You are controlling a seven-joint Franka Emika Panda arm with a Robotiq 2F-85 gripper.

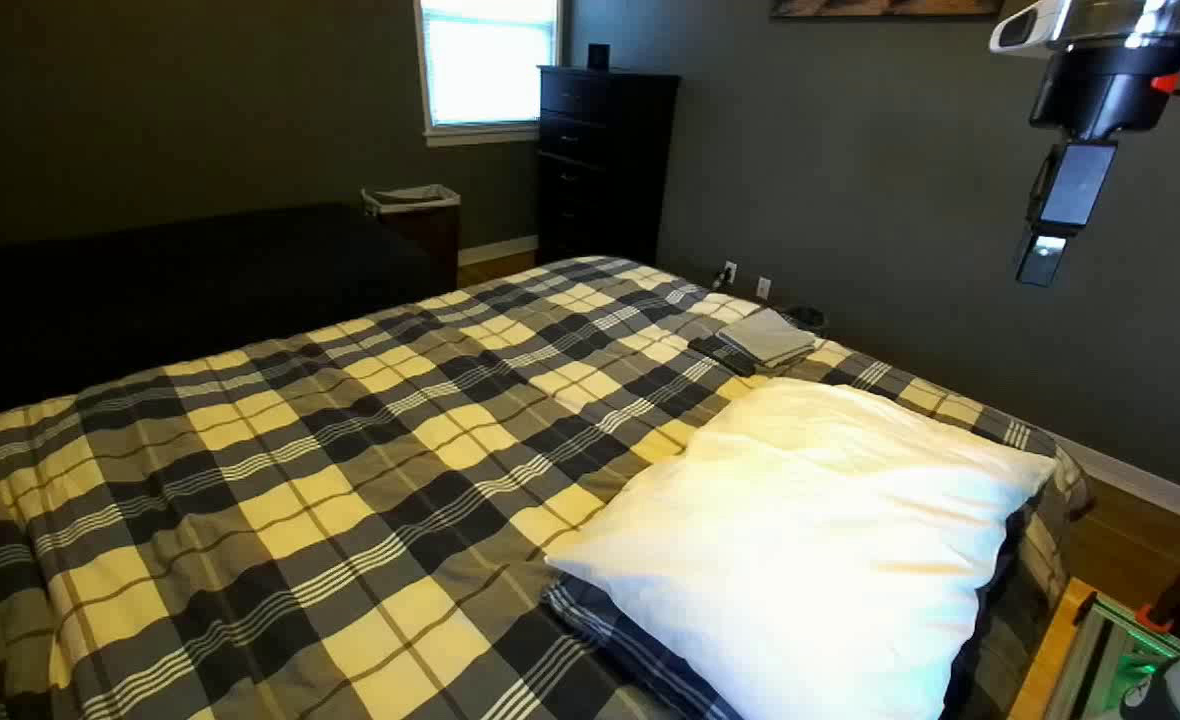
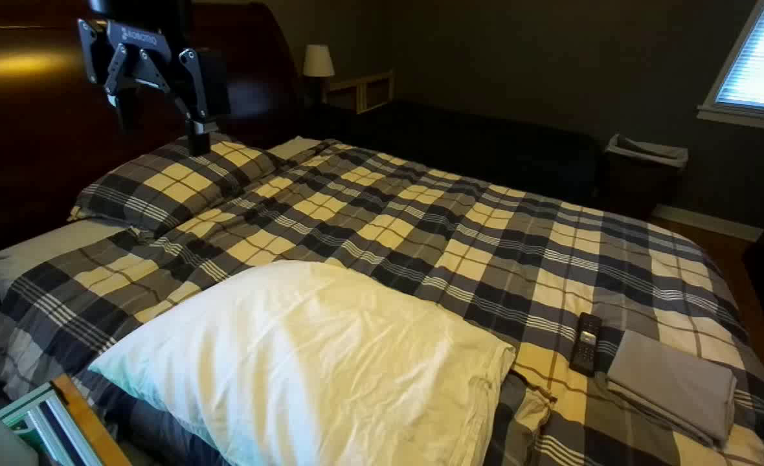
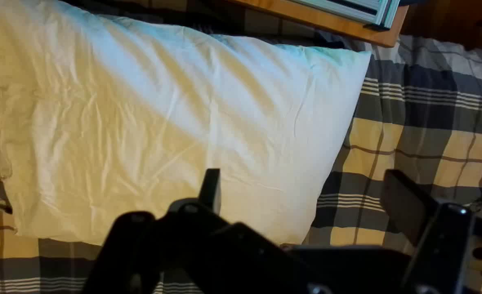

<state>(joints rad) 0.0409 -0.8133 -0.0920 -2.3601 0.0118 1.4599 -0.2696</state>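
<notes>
My gripper (image 3: 302, 175) is open and empty in the wrist view. It hangs in the air above the bed, also in an exterior view (image 2: 162, 129) and in an exterior view (image 1: 1042, 255). It touches nothing. Below it a white pillow (image 3: 143, 134) lies flat on the plaid bedspread (image 3: 449, 118); the pillow shows in both exterior views (image 1: 810, 540) (image 2: 317, 362). A grey folded cloth (image 2: 670, 385) lies on the bed past the pillow. A black handset with buttons (image 2: 586, 343) lies beside the cloth. A plaid pillow (image 2: 175, 181) rests at the head of the bed.
The wood-edged robot mount (image 3: 339, 24) stands against the bedside near the white pillow. A dark wooden headboard (image 2: 19, 97) rises behind the plaid pillow. A lamp (image 2: 318, 61), a hamper (image 1: 415, 215) and a tall black dresser (image 1: 605, 160) stand beyond the bed.
</notes>
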